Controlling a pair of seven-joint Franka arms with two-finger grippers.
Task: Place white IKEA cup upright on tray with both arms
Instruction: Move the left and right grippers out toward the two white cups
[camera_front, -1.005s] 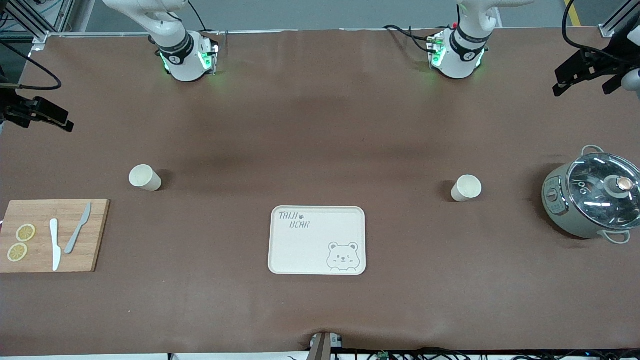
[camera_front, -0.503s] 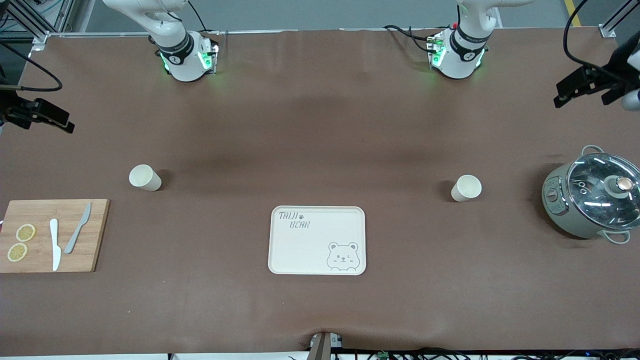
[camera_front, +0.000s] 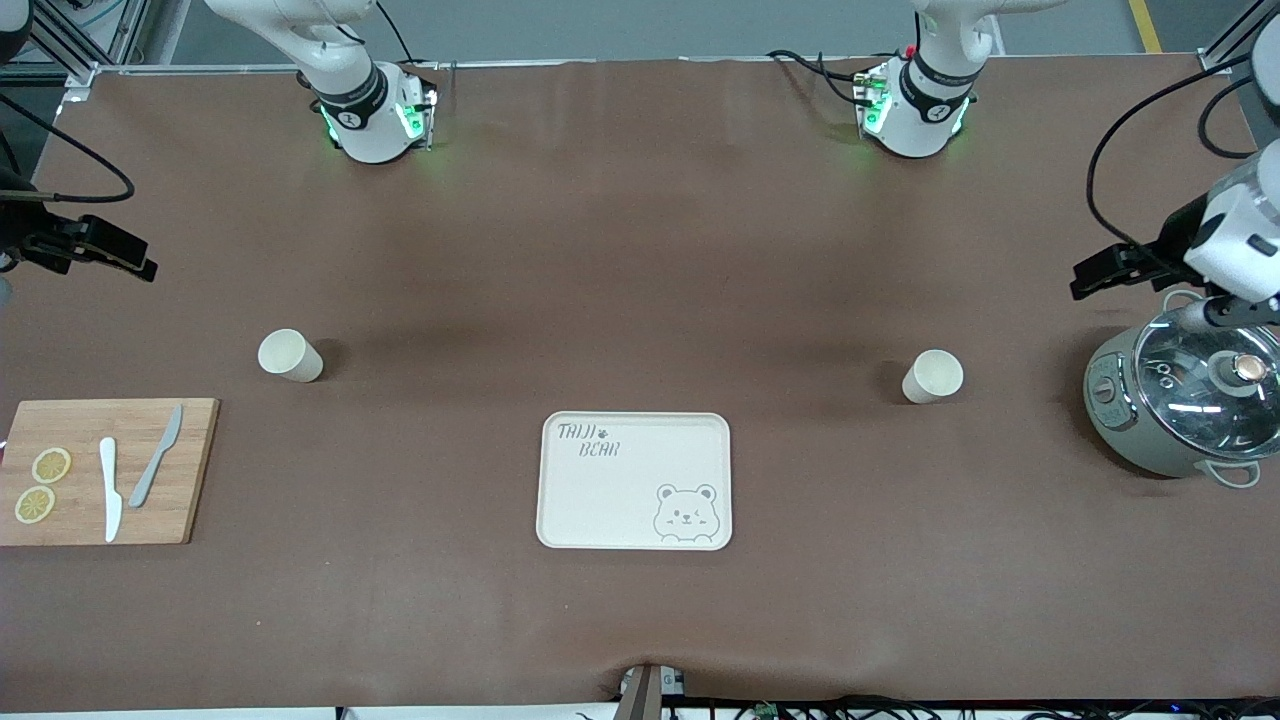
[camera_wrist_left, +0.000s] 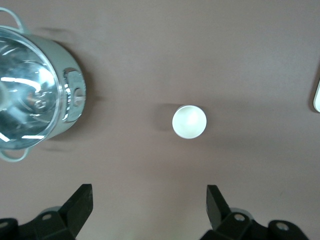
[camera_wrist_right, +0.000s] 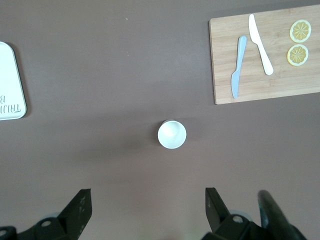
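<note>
Two white cups stand upright, mouths up. One cup (camera_front: 290, 355) (camera_wrist_right: 172, 134) is toward the right arm's end, the other cup (camera_front: 932, 377) (camera_wrist_left: 189, 121) toward the left arm's end. The cream tray (camera_front: 620, 500) with the bear face lies between them, nearer the front camera, with nothing on it. My left gripper (camera_front: 1092, 276) (camera_wrist_left: 149, 200) hangs open over the table beside the pot, apart from its cup. At the right arm's end my right gripper (camera_front: 135, 264) (camera_wrist_right: 147, 202) is open in the air, also holding nothing.
A grey-green pot with a glass lid (camera_front: 1185, 395) (camera_wrist_left: 30, 95) stands at the left arm's end, partly under the left wrist. A wooden cutting board (camera_front: 150, 520) (camera_wrist_right: 265, 75) with two knives and lemon slices lies at the right arm's end.
The left gripper has come down and in toward the pot and the cup near it. The right gripper has shifted only slightly. Cups and tray have not moved.
</note>
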